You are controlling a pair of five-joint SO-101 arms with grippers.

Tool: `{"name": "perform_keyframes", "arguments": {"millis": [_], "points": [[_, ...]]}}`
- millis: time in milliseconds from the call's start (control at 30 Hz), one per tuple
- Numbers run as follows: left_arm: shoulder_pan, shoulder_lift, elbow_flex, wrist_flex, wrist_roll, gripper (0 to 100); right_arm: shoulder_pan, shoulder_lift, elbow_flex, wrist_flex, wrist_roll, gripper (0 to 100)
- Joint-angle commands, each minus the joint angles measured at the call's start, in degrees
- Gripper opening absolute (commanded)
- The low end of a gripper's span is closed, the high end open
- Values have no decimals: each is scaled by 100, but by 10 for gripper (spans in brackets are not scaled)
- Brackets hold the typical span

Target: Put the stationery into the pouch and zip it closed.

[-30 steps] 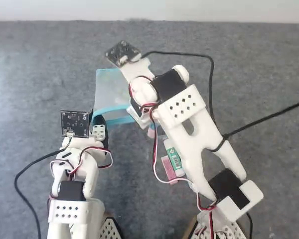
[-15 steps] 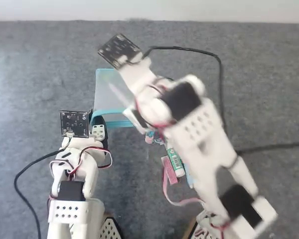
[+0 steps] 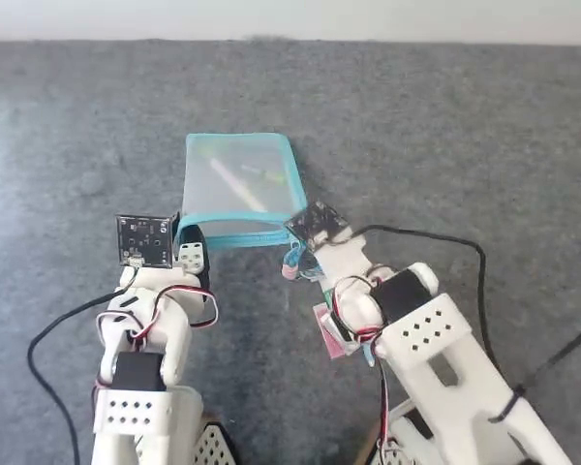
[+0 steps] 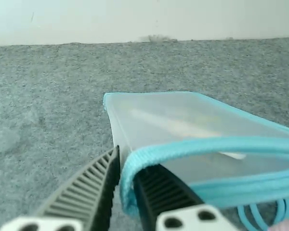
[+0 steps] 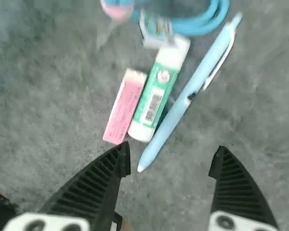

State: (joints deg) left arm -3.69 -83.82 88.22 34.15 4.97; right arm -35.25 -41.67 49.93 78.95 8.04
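– Right arm had drawn back off the pouch (image 3: 237, 184) to lower right?
– Yes. Bare grey table (image 3: 484, 126) lay past its upper edge. Left gripper (image 4: 129, 161) pinched its lower-left rim; right gripper (image 5: 172, 150) gaped wide above pen (image 5: 192, 91), glue stick (image 5: 156, 101) and eraser (image 5: 121, 113).

Pulled the right gripper (image 5: 172, 159) back from above the pouch (image 3: 237, 184) toward the near edge of the table (image 3: 77, 116). Now hangs, jaws wide apart, over the pen (image 5: 192, 91), glue stick (image 5: 156, 103) and eraser (image 5: 123, 113). Left the whole pouch uncovered.
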Motion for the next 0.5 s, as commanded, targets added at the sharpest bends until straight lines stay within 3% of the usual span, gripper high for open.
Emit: {"name": "perform_keyframes", "arguments": {"millis": [0, 267, 467], "points": [[-9, -44, -101, -79, -26, 11, 57, -31, 35, -189, -70, 255], [-9, -44, -101, -70, -26, 11, 84, 1657, 62, -840, -211, 253], [-9, -70, -119, -9, -26, 11, 848, 2527, 53, -1411, -308, 206]]}}
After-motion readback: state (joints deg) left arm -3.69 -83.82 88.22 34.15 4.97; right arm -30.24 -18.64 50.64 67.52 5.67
